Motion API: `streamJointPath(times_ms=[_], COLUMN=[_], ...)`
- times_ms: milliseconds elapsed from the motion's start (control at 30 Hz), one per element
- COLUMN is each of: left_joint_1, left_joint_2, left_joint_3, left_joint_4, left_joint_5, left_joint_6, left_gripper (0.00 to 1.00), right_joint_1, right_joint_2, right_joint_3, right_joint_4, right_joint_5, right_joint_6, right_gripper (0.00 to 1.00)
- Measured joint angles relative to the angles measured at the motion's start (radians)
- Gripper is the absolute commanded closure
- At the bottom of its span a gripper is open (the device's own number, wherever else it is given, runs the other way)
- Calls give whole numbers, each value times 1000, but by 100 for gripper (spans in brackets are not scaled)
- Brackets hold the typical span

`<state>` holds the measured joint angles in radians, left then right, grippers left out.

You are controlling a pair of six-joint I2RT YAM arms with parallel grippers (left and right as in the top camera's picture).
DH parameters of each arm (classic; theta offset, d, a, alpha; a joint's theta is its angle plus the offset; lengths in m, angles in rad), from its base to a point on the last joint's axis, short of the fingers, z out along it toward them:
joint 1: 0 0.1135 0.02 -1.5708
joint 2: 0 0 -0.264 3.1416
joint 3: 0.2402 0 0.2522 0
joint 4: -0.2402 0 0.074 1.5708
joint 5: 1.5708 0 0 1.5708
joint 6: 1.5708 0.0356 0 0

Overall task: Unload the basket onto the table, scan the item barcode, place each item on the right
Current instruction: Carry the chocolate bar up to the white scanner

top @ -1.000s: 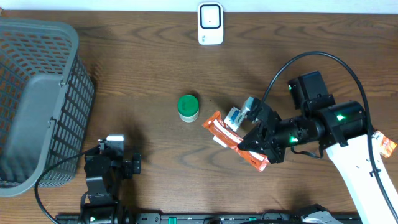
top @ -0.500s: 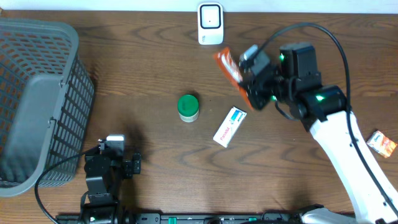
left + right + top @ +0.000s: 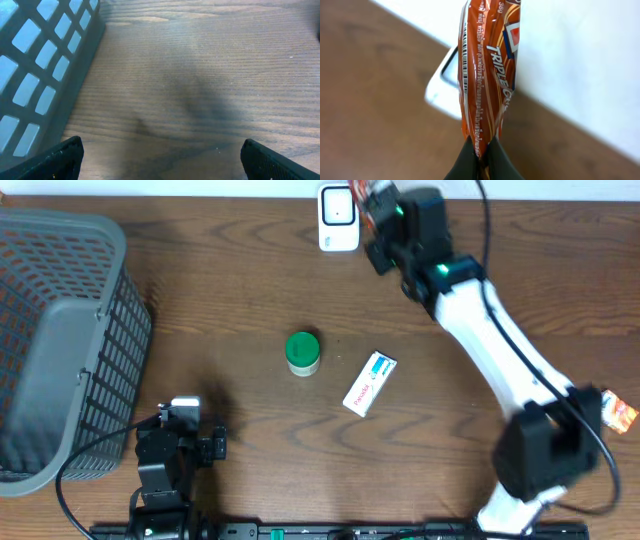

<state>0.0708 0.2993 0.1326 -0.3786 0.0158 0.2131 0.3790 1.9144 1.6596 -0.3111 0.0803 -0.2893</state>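
Wooden table (image 3: 220, 280), top centre of overhead: right fingers (image 3: 462, 165) pinched shut on orange snack packet (image 3: 487, 65), just beside white scanner (image 3: 338, 218). Left fingers (image 3: 55, 160) spread wide, empty, lower left. Step: presenting barcode (image 3: 465, 60). Next probably needs barcode turned toward scanner face.

We see the right gripper (image 3: 481, 150) carry the orange packet (image 3: 487, 75) from beside the small box (image 3: 369, 383) across to the scanner (image 3: 338, 218).

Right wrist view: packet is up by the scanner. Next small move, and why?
Probably a slight wrist roll to turn the barcode toward the scanner, then hold. The right gripper is shut on the orange packet beside the scanner, and the barcode strip runs along the packet's edge.
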Motion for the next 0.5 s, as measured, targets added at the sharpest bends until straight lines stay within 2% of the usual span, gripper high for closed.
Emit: streamJointPath(times_ms=[200,500], left_joint_1=[0,0], left_joint_2=[0,0], left_joint_3=[0,0], left_joint_4=[0,0], left_joint_5=[0,0], left_joint_6=[0,0], left_gripper=[0,0], right_joint_1=[49,105], right_joint_2=[183,436], right_joint_3=[160,174], right_joint_4=[68,362], right_joint_5=[253,586], right_joint_6=[-175,-549], right_gripper=[99,99])
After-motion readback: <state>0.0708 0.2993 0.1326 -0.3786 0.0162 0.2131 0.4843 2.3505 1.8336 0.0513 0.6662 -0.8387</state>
